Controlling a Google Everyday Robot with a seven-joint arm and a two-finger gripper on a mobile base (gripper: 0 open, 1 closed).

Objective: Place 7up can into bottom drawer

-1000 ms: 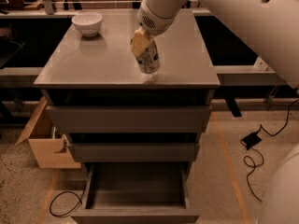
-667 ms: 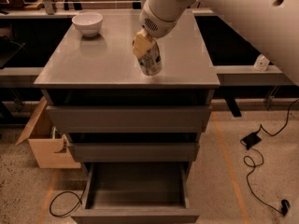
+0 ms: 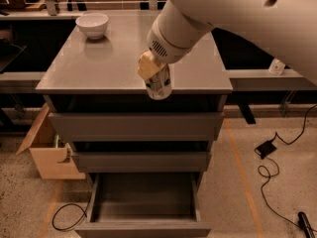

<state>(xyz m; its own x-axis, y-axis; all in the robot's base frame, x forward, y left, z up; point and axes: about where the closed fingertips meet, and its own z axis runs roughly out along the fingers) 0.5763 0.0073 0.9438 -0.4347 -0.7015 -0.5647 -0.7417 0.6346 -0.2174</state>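
7up can (image 3: 159, 85) hangs tilted at the worktop's (image 3: 99, 63) front edge, just right of its middle, clamped in our gripper (image 3: 152, 71). The bottom drawer (image 3: 143, 200) stands open below, forward of that edge. We judge the can should clear the edge first, then descend past the upper drawers (image 3: 133, 125) before we let go.

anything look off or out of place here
Nothing spilled or damaged. The 7up can hangs tilted in the gripper at the front edge of the cabinet top, and the bottom drawer stands pulled open.
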